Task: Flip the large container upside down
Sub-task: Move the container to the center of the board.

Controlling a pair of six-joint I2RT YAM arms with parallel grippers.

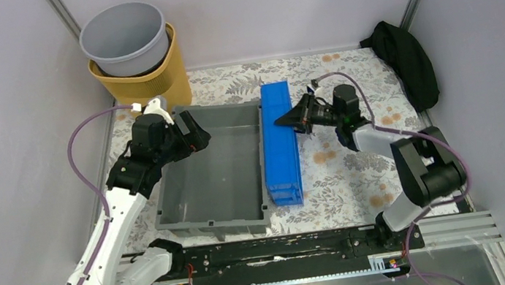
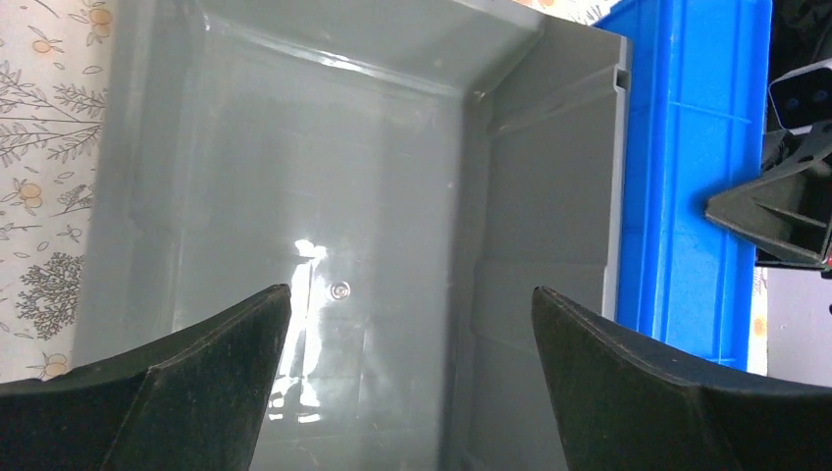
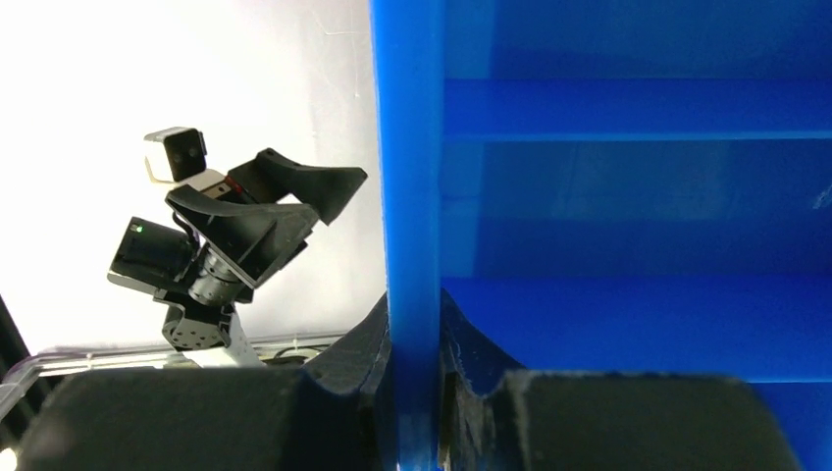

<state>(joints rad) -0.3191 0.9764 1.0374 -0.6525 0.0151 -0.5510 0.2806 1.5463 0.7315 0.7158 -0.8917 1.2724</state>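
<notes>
Container point(image 1: 216, 169) upright, below and ahead of left gripper point(image 1: 196, 137) fingers, spread wide, empty; long axis runs forward between them. Left arm nearer; right gripper point(image 3: 417, 334) pinches blue tray point(image 1: 279, 146) wall.

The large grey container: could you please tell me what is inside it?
No object shows inside the large container; its bare floor carries only glare. The open left gripper hangs over its far-left corner, hiding that patch in the top view.

Large container point(image 1: 212, 166): was smooth grey plastic, floor glossy. Blue tray point(image 1: 280, 139): was shiny ribbed plastic. Black bundle point(image 1: 409, 63), 2 o'clock: looked matt cloth.
</notes>
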